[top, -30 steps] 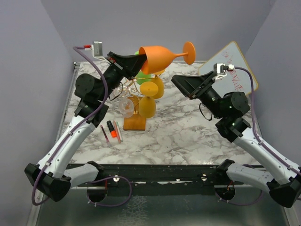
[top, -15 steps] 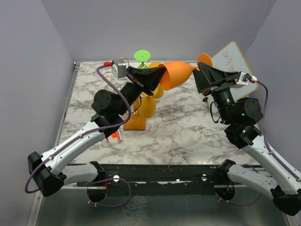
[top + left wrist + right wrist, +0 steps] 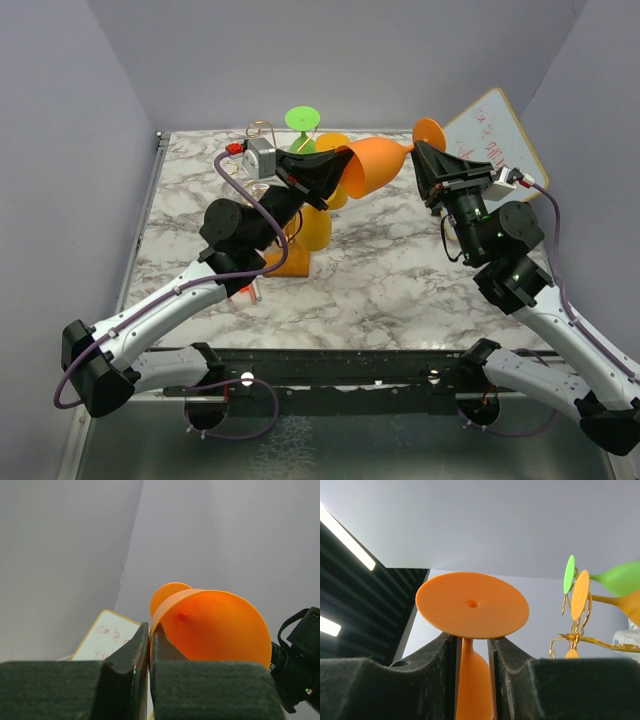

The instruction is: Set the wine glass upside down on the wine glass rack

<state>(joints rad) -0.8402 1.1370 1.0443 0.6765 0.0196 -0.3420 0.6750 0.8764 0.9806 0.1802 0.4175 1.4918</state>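
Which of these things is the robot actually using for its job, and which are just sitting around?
In use: wine glass rack; orange wine glass, left gripper on its rim, right gripper at its stem.
Just there: whiteboard, pens beside the rack, green glass and yellow glasses already on the rack.

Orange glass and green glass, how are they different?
The orange glass is up in the air, lying sideways; the green glass hangs on the wine glass rack with its foot on top. The left gripper pinches the orange glass's rim and the right gripper its stem; nothing grips the green glass. Both have a round flat foot.
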